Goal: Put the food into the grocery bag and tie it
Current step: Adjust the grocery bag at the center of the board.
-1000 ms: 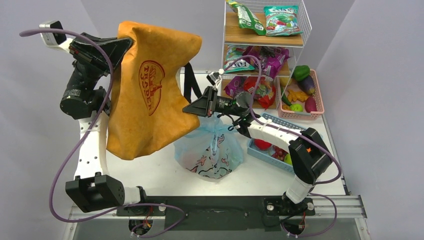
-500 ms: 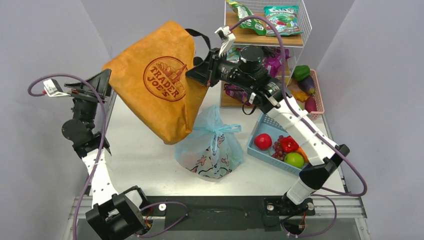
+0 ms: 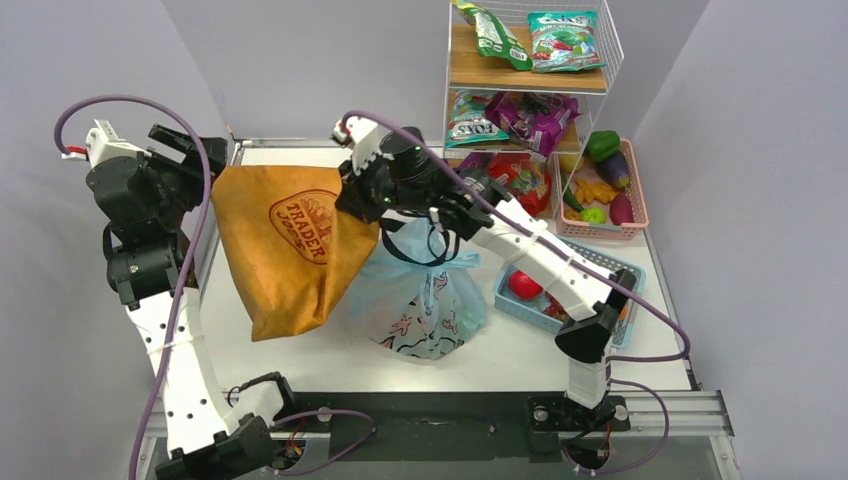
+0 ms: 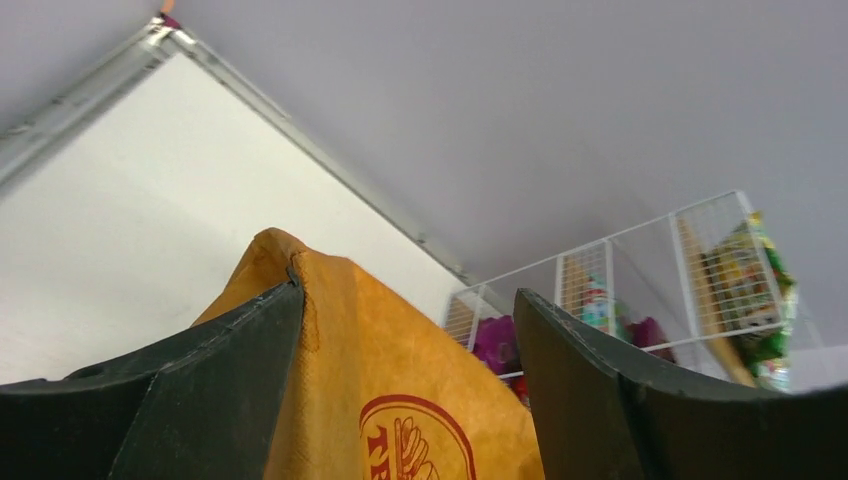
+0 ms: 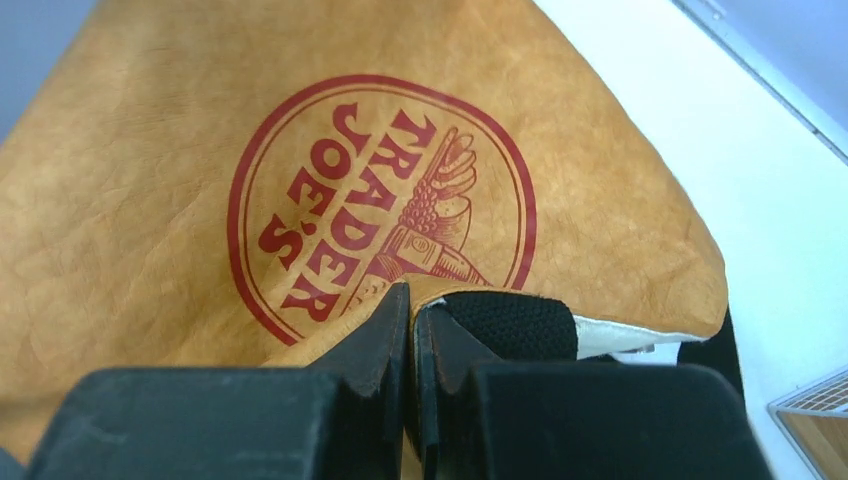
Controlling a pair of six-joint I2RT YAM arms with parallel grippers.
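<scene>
The light blue grocery bag (image 3: 432,305) sits mid-table, its handles knotted on top. A stiff tan-orange tote (image 3: 290,240) hangs tilted against its left side, bottom corner above the table. My right gripper (image 3: 352,196) (image 5: 410,292) is shut on the tote's (image 5: 150,180) rim beside a black strap (image 5: 510,325). My left gripper (image 3: 195,150) (image 4: 408,292) is open at the tote's (image 4: 400,390) upper left corner, which rests against one finger (image 4: 230,340). Food shows as a red fruit (image 3: 524,283) in the blue basket (image 3: 540,240); the right arm hides the rest.
At the back right a wire shelf (image 3: 530,75) holds snack packets. To its right is a pink basket (image 3: 634,215) of vegetables. The right arm stretches diagonally over the blue basket. The back table edge rail (image 4: 300,130) runs behind the tote.
The left gripper let go of the tote and opened. The right gripper stayed shut and kept the tote held up beside the blue bag.
</scene>
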